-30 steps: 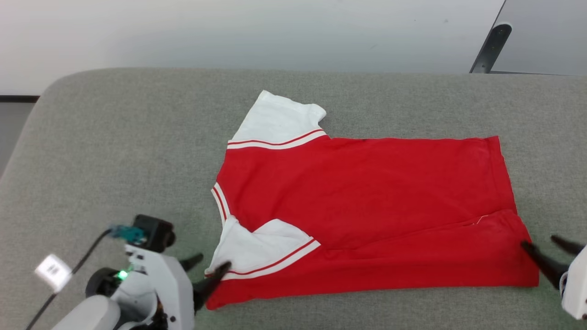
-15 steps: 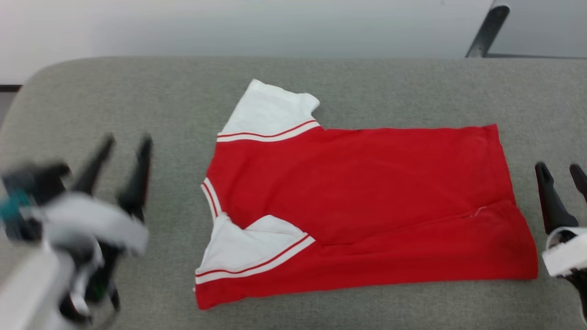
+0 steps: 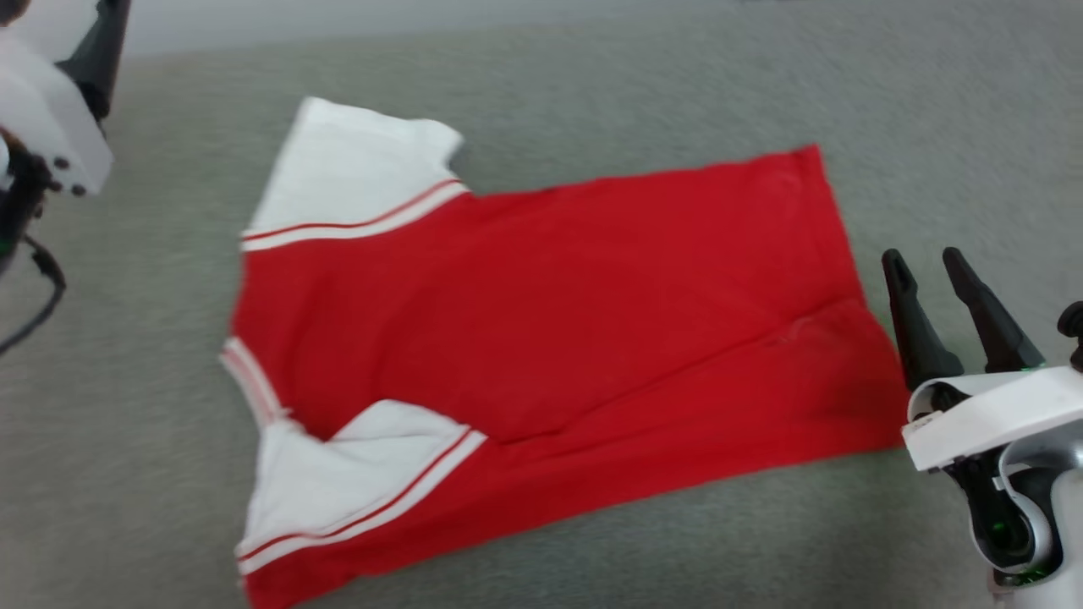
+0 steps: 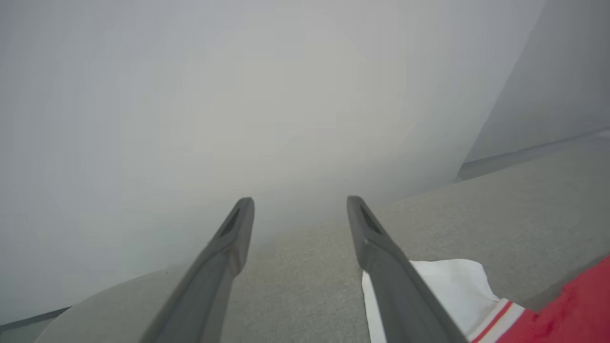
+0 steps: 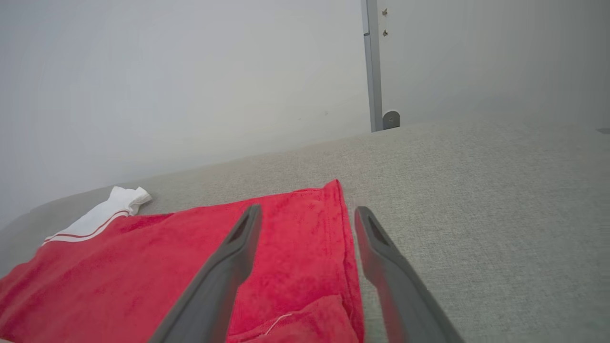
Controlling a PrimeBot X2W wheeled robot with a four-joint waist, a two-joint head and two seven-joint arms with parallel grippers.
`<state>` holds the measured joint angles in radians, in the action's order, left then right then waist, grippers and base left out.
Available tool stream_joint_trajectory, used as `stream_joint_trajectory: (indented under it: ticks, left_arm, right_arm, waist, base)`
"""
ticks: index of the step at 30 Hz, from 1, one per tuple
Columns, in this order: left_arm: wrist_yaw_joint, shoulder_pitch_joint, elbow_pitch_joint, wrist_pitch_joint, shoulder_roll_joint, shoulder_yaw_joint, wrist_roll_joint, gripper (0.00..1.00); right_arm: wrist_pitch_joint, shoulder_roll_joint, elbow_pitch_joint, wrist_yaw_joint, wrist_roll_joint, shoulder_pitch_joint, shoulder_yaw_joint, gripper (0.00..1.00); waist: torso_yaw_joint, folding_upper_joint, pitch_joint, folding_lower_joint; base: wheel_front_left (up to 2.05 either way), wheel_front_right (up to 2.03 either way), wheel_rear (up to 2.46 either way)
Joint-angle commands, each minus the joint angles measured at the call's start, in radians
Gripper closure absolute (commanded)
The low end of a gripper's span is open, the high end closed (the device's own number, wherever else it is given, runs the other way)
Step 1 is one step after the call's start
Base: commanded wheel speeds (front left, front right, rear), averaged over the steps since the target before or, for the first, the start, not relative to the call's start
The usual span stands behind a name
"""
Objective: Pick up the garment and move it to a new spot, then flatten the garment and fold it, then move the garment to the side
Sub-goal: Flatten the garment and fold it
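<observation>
The garment is a red jersey with white panels and striped trim. It lies flat on the grey cushion with its near long edge folded over, and the number 23 is hidden. My right gripper stands open just right of the hem, touching nothing. In the right wrist view, that gripper hovers over the garment's hem edge. My left arm's white wrist housing is at the upper left, away from the cloth. The left gripper is open and empty above the cushion, with the garment's white panel beside its right finger.
The grey upholstered surface stretches all around the jersey, with a pale wall behind it. A grey metal post stands at the far edge. A black cable hangs from the left arm.
Both grippers came away from the jersey's near corners, and the left arm swung up to the upper left. The right gripper now stands beside the hem. The head camera has shifted down and closer.
</observation>
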<state>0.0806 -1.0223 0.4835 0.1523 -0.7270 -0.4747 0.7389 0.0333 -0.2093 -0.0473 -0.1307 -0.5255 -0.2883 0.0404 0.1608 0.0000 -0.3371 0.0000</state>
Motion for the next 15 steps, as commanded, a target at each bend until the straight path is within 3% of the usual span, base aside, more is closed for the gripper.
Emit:
stream_joint_trajectory:
  ticks: [1,7,12,15]
  left_arm:
    - [0.023,-0.039,0.054,0.032,0.011,-0.026,0.002,0.0]
    - [0.05,-0.134,0.219,0.206,0.034,-0.148,0.061,0.0]
    - [0.049,-0.17,0.287,0.444,0.019,-0.235,0.17,0.0]
    - [0.049,-0.214,0.308,0.504,-0.003,-0.261,0.188,0.0]
  right_arm:
    - [-0.016,0.007,-0.007,0.0,-0.006,-0.017,0.011,0.0]
    - [-0.042,0.003,-0.014,0.0,-0.031,-0.017,0.031,0.0]
    - [-0.042,0.005,-0.005,0.0,-0.043,-0.021,0.042,0.0]
    - [-0.037,0.014,0.0,0.0,-0.05,-0.026,0.054,0.0]
  waist:
    - [0.122,0.0,-0.107,0.0]
    - [0.159,0.0,-0.128,0.0]
    - [0.172,0.0,-0.149,0.0]
    - [0.18,0.0,-0.17,0.0]
  base:
    - [0.0,0.0,0.0]
    - [0.0,0.0,0.0]
    - [0.0,0.0,0.0]
    - [0.0,0.0,0.0]
